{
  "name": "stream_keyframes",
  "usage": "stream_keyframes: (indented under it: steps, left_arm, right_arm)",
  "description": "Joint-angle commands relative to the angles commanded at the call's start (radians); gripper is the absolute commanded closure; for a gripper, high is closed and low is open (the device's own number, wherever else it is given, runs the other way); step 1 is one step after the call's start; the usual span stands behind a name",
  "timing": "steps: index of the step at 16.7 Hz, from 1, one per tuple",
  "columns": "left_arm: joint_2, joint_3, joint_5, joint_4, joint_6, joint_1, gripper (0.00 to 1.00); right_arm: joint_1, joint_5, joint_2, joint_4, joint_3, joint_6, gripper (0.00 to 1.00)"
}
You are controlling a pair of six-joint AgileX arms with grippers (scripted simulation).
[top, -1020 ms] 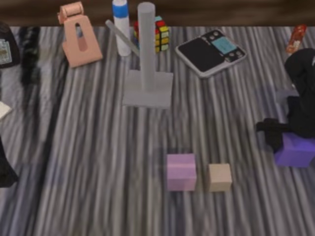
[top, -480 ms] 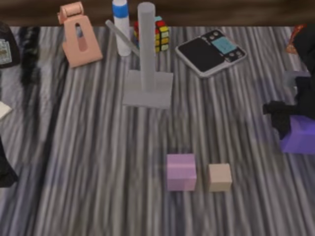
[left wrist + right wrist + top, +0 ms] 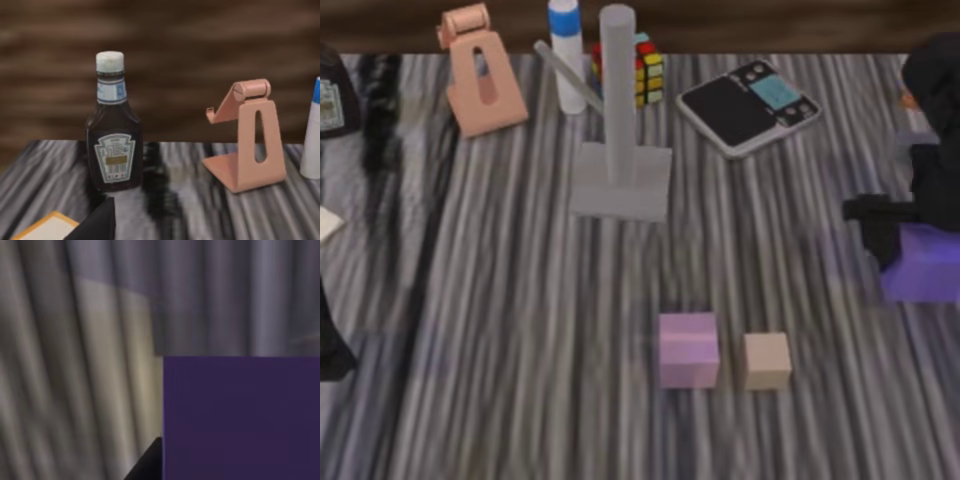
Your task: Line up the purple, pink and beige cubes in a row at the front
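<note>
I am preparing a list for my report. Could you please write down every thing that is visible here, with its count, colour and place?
purple cube: 1, violet, right edge, under the right hand
pink cube: 1, pale lilac-pink, front centre
beige cube: 1, tan, just right of the pink cube, apart from it
puzzle cube: 1, multicoloured, back centre
stand with post: 1, grey, centre back
tube: 1, white with blue cap, back
phone holder: 1, salmon, back left
scale: 1, black and grey, back right
sauce bottle: 1, dark brown, far left
table: 1, grey striped
right hand: 1, black, at the purple cube
left arm: 1, black, left edge
</note>
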Motion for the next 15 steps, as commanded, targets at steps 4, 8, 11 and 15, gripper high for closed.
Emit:
stream_keyframes:
  steps: [4, 8, 11, 15]
  left_arm:
    - [0.000, 0.000, 0.000, 0.000, 0.000, 0.000, 0.00]
    - [0.000, 0.000, 0.000, 0.000, 0.000, 0.000, 0.00]
    - [0.000, 0.000, 0.000, 0.000, 0.000, 0.000, 0.00]
    - [0.000, 0.000, 0.000, 0.000, 0.000, 0.000, 0.00]
  right_arm:
    - [0.151, 0.002, 0.126, -0.096, 0.195, 0.135, 1.00]
    - [0.365, 0.003, 0.296, -0.231, 0.503, 0.326, 1.00]
    - [0.529, 0.004, 0.412, -0.326, 0.729, 0.470, 1.00]
    - [0.695, 0.007, 0.513, -0.412, 0.933, 0.614, 1.00]
